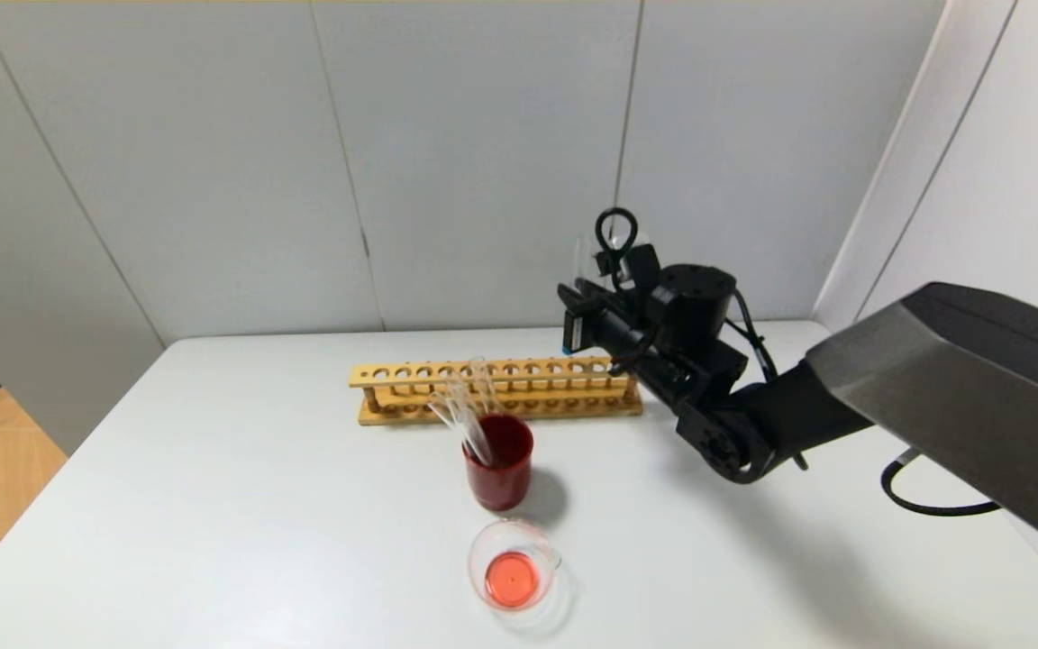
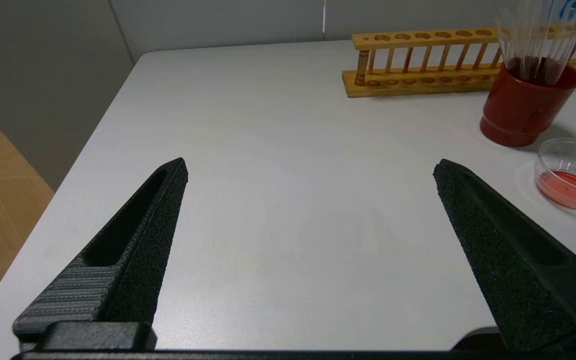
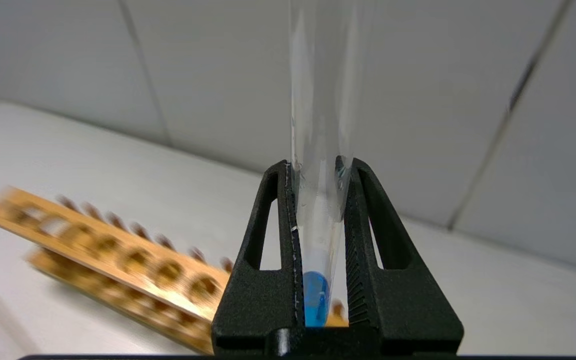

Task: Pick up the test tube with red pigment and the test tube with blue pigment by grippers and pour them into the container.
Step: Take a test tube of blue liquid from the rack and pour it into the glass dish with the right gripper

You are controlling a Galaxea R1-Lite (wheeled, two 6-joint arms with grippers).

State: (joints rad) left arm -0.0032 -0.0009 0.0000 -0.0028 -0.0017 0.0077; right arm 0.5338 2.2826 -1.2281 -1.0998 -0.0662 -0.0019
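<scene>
Right now I've got the right gripper (image 3: 318,165) clamped on the test tube with blue pigment (image 3: 318,297), lifted above the right end of the wooden tube rack (image 1: 496,389). Tube's long axis runs upright out past the fingertips, blue liquid sitting in the rounded bottom deep between the fingers, near the palm; in the head view the glass is barely visible at the right gripper (image 1: 584,297). What matters for the next move: the container, a low glass beaker (image 1: 519,566), lies nearer to me and to the left of that gripper, well apart, with the dark red cup (image 1: 501,470) standing between rack and beaker. I'd judge the arm has to carry the tube near and left, past the cup, then tip its open end down over the beaker. Right arm is clearly the one for it. Left gripper (image 2: 310,167) is spread wide, holding nothing, hovering over bare table (image 2: 278,215) to the left, with cup and beaker off to its right. Contents: beaker already holds a shallow pool of orange-red liquid; cup holds several empty-looking clear tubes (image 1: 468,410) leaning left, and I can't tell which one carried the red; rack holes look empty.
</scene>
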